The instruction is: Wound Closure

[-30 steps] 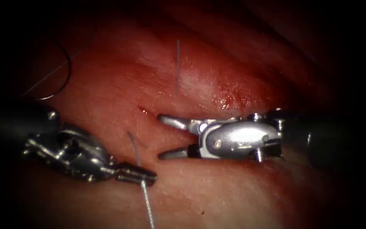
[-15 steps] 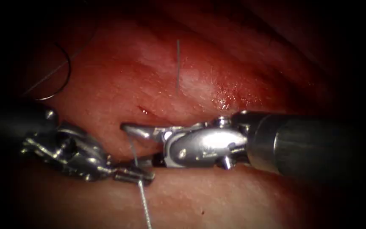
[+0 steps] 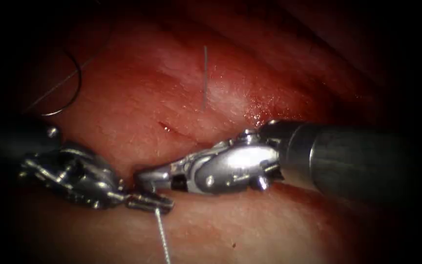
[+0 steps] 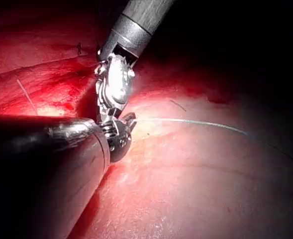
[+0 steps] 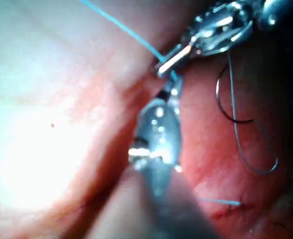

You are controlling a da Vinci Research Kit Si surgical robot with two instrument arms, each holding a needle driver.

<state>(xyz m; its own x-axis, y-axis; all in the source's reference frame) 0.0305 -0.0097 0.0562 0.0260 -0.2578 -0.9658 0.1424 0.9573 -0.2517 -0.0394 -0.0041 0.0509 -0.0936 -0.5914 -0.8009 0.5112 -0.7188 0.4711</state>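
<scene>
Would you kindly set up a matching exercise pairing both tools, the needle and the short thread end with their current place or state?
1. left tool
2. right tool
3. needle
4. short thread end

A. lies unheld on the tissue, far left of the cut
B. jaws shut on the thread
C. stands up from the tissue above the cut
D. tip beside the other tool's jaws

Pairs: 1-B, 2-D, 3-A, 4-C

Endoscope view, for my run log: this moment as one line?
left tool: shut on thread | right tool: beside it, jaws closed | needle: free on tissue, left
</scene>
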